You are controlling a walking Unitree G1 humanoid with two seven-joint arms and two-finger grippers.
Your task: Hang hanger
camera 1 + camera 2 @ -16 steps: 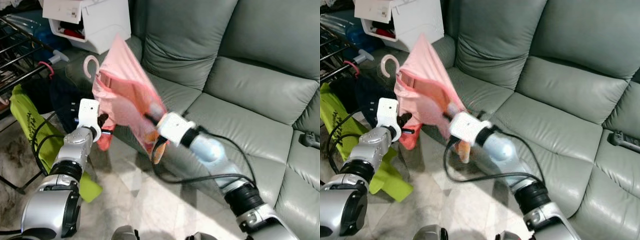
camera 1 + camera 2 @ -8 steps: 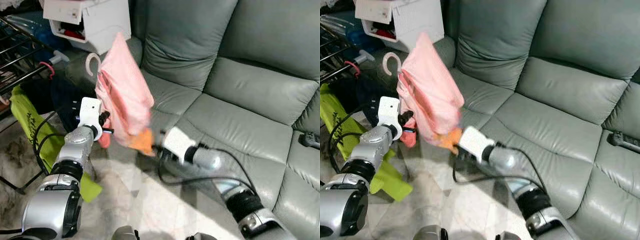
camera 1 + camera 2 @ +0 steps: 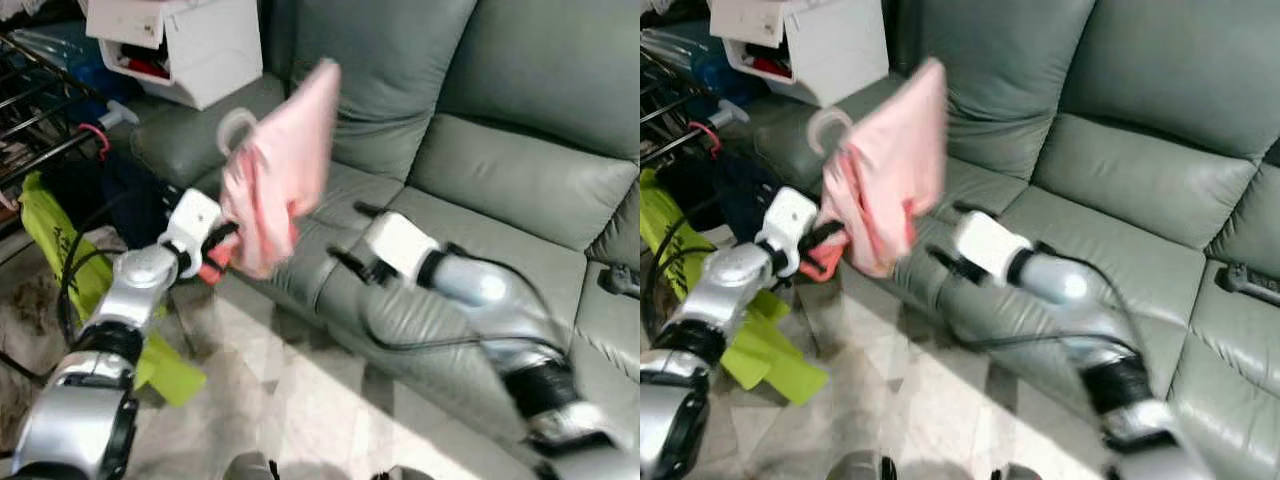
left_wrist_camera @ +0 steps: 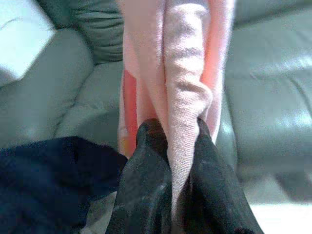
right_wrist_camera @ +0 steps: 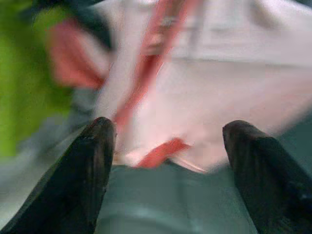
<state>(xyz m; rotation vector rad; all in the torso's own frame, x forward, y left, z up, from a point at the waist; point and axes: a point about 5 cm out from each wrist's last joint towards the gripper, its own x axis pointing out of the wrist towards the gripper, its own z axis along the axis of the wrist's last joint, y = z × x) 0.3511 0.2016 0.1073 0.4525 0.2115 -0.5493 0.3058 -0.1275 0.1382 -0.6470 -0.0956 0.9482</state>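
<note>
At the far left the dark drying rack (image 3: 40, 110) is standing as the likely place to hang; the step in hand looks like carrying, and the next move is calling for a swing rightward, away from the rack and in front of the sofa near the right gripper; the left gripper (image 4: 170, 161) is pinching a fold of the pink garment (image 3: 280, 170), which is draping from its hanger in the air before the grey sofa (image 3: 480, 150); the right gripper (image 5: 168, 161) is hovering just beside it, fingers spread, gripping nothing.
</note>
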